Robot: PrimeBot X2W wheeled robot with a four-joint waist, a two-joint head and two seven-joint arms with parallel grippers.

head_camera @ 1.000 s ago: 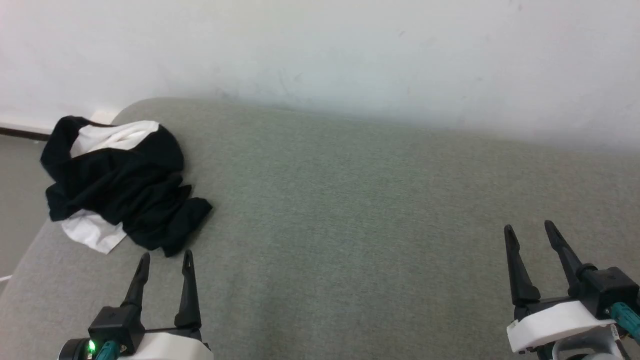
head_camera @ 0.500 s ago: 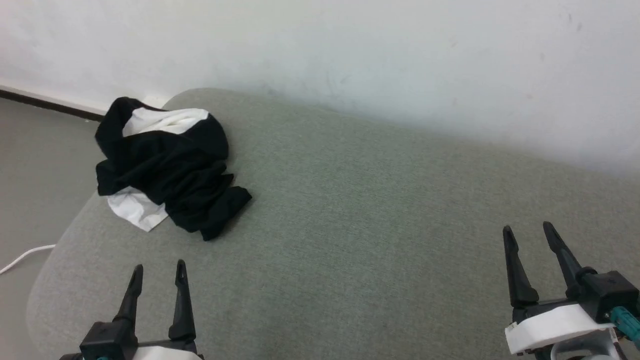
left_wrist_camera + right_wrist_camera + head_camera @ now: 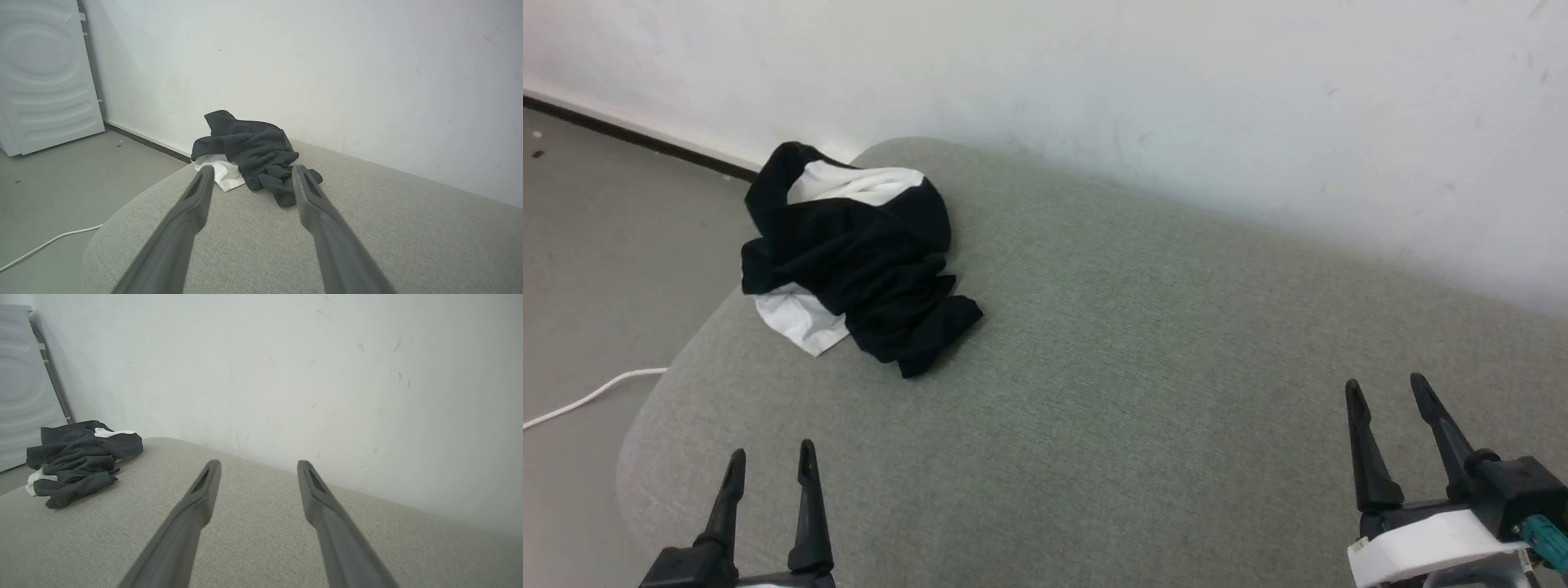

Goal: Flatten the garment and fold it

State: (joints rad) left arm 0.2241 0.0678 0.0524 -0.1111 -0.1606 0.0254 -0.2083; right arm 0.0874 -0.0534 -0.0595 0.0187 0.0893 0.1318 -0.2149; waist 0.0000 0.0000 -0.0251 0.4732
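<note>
**Pincers.** Left pincer [image 3: 772, 451] is held well above the near-left part of the desk [image 3: 1143, 408], jaws spread wide, nothing in them. Right pincer [image 3: 1386, 382] is at near-right, also spread wide and empty. Neither touches cloth.

**Location.** The garment [image 3: 858, 261] lies in a crumpled heap at the desk's far-left corner, close to the wall [image 3: 1094, 82], with its left side at the rounded edge. In the left wrist view it is straight ahead of that pincer's fingers but apart from them. It is well apart from the right pincer.

**Handling (my assessment).** Thin, soft and light, w/ no stiffness. It should sag and drape once lifted. The folds are stacked, so a deep pinch would prob. take several layers at once. It may drag on the fabric desk cover rather than slide. Not fragile.

**Grip pts (my assessment).**
- White corner [image 3: 800, 322] pokes out at the heap's near-left. It looks like a hem edge and is the best first hold for the left pincer.
- Black lobe [image 3: 923, 351] at near-right is poss. a sleeve end, so a second option.
- Avoid the heap's centre.
- Which edge is the neckline: cannot tell.

**Risk.** The heap could slip off the corner edge if pulled leftward.
</note>
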